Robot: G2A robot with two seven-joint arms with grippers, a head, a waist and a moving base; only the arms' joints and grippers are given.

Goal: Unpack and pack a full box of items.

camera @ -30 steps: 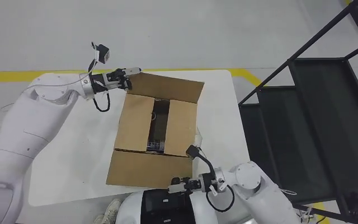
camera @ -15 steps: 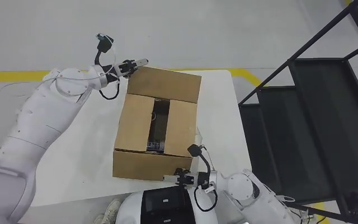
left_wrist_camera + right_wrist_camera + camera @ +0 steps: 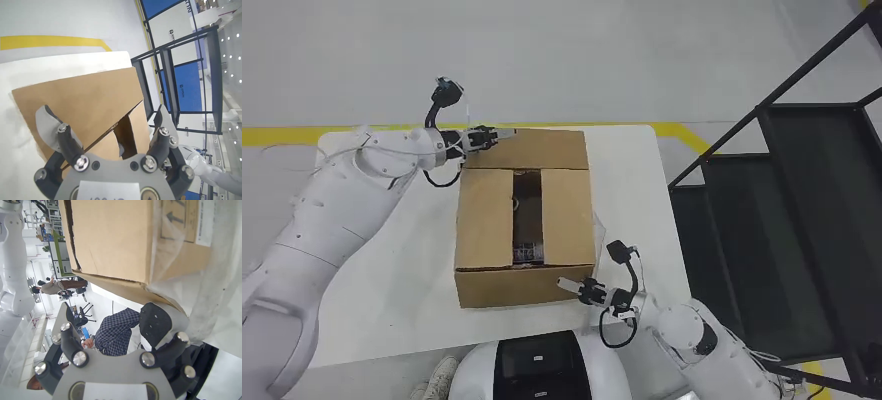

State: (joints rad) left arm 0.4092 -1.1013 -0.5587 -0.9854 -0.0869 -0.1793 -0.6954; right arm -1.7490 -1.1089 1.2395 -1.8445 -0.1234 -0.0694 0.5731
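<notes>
Two side flaps of the cardboard box [image 3: 482,230] lie almost flat over its top, and a narrow gap between them runs from far to near. Some dark items [image 3: 527,215] show in that gap, but what they are I cannot tell. The box stands near the middle of the white table [image 3: 392,260], with its long sides to the left and the right. The far flap [image 3: 542,150] is raised at the far edge of the box; how steeply it stands I cannot say. The left gripper [image 3: 492,133] is at the far left corner of the box, just beside this flap. In the left wrist view the left gripper [image 3: 103,113] has its fingers [image 3: 45,121] spread wide, holding nothing, with the brown cardboard [image 3: 85,98] just beyond them. The right gripper [image 3: 575,290] is at the near right corner of the box. In the right wrist view its fingers are also apart, and one black pad [image 3: 155,325] is close under the lower edge of the box wall [image 3: 113,237]. On the right of the table stands a black metal rack with shelves, and a yellow line [image 3: 302,133] runs on the floor at the far side.
</notes>
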